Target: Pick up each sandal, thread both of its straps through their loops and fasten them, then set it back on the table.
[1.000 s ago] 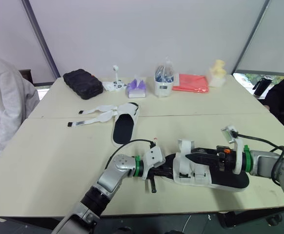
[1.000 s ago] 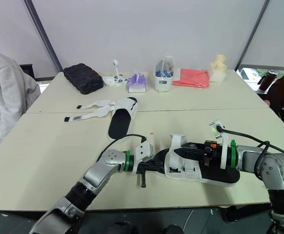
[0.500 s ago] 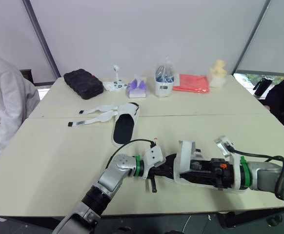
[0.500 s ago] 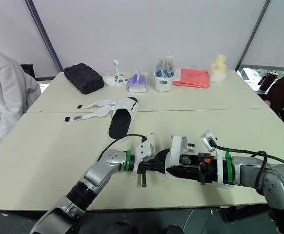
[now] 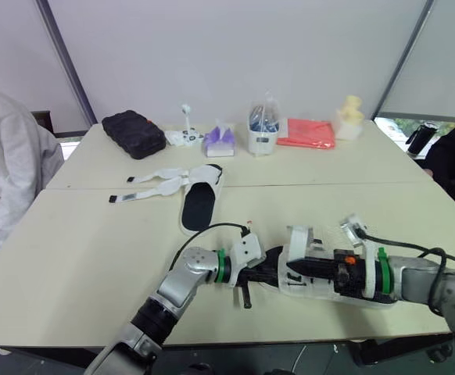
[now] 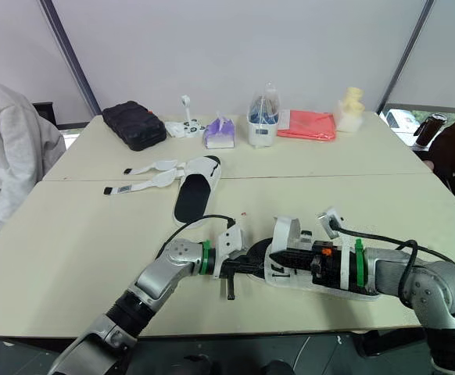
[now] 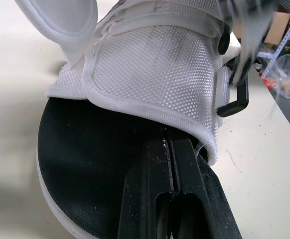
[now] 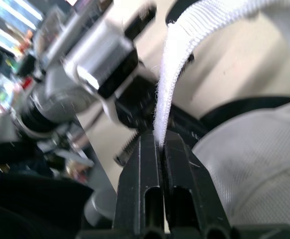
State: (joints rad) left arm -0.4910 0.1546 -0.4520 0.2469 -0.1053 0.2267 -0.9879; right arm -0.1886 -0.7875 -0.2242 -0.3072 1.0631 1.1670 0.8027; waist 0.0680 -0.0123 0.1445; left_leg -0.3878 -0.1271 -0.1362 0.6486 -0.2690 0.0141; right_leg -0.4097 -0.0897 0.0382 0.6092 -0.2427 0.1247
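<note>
So the near sandal [image 5: 296, 254], white mesh upper over a black insole, lies on the bench [image 5: 87, 258] by the near edge, right of centre. The left claw [image 7: 169, 149] is squeezed together with its tips tucked under the mesh rim, and the right claw [image 8: 161, 142] is pinched on the white strap [image 8: 177, 94]. The other sandal [image 5: 198, 205] sits farther back left, straps flopped open, with a black case [image 5: 132, 133] and red bag [image 5: 306, 133] behind.

my left fingers [image 7: 145, 199]: tips were hidden under sandal [image 7: 155, 69] upper | strap [image 8: 168, 84]: far end was cut off at edge | person [image 5: 8, 172]: cut by edge
</note>
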